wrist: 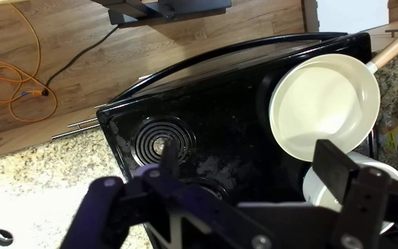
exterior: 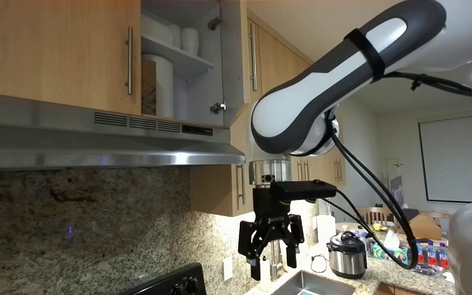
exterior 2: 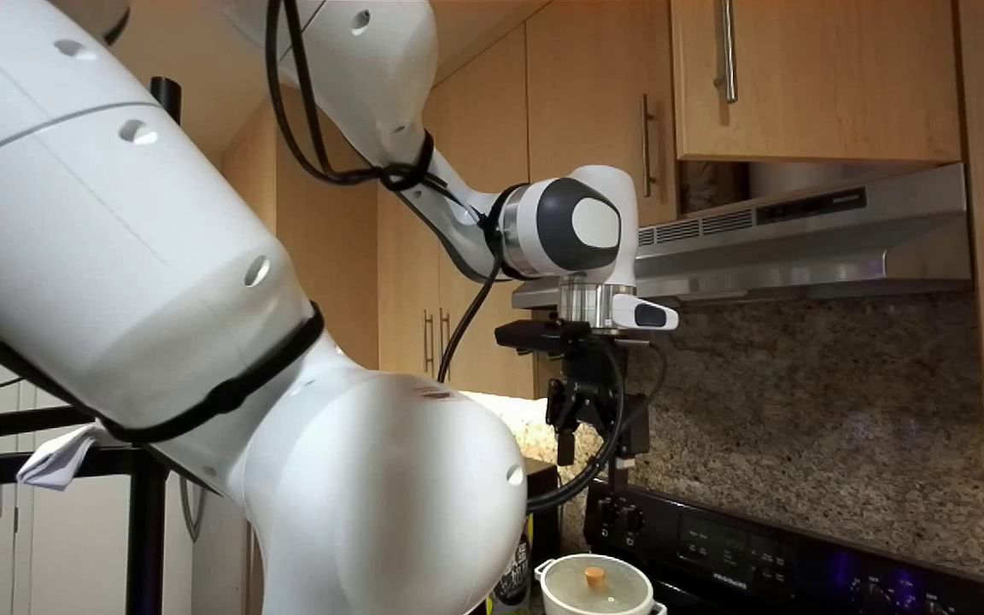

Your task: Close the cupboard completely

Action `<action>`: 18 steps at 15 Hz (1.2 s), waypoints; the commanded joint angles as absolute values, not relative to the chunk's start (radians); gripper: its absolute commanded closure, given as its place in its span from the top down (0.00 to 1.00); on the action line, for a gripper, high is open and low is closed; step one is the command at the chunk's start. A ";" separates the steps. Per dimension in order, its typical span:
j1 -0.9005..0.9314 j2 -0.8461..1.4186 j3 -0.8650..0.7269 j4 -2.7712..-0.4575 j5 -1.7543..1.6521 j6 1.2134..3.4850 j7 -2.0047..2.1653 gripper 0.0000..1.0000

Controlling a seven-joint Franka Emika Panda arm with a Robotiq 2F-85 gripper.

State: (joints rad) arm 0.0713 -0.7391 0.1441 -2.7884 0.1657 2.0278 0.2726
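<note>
Granite backsplash [exterior: 76, 221] and steel hood [exterior: 105, 152] sit below the cupboard [exterior: 210, 88], whose right door [exterior: 232, 61] stands well open, so the whole closing seems left to do, with the jaws hanging lower, spread apart and holding nothing.

Speckled counter [exterior: 384, 273], metal cooker [exterior: 347, 260], tissue box [exterior: 380, 253], bottles [exterior: 431, 256] on top

The cupboard [exterior 2: 825, 81] is smooth wood, the range hood [exterior: 109, 145] shiny metal.
</note>
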 commanded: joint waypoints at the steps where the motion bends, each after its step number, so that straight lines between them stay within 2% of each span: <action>1: 0.070 -0.739 0.145 -2.787 0.166 2.025 0.272 1.00; 11: 0.128 -0.798 0.152 -2.769 0.129 1.955 0.163 1.00; 18: 0.195 -0.872 0.226 -2.704 0.098 1.860 0.166 1.00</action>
